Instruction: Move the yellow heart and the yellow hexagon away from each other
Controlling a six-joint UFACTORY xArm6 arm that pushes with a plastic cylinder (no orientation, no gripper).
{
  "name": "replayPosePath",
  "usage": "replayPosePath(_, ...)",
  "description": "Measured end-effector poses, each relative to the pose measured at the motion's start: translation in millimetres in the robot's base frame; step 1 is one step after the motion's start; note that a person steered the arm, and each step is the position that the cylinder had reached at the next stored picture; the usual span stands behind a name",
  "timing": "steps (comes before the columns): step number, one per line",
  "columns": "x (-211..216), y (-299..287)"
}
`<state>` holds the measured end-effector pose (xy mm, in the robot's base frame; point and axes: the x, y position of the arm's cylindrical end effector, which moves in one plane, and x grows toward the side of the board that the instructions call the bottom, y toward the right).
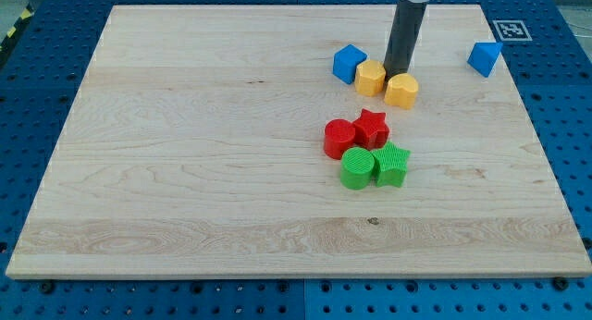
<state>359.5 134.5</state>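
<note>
The yellow hexagon (371,79) and the yellow heart (401,91) sit side by side, touching or nearly so, far on the counter (185,172) and right of centre, hexagon left, heart right. My tip (398,72) stands just behind the seam between them, on the far side. There is no pincer here, only the rod, holding nothing. A nearward push into that seam would likely wedge them apart. A blue cube (349,63) lies just left of the hexagon.
</note>
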Motion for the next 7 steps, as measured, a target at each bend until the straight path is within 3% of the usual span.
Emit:
replayPosePath(2, 12, 11)
replayPosePath(4, 18, -31)
replayPosePath(5, 50, -37)
replayPosePath(7, 80, 3)
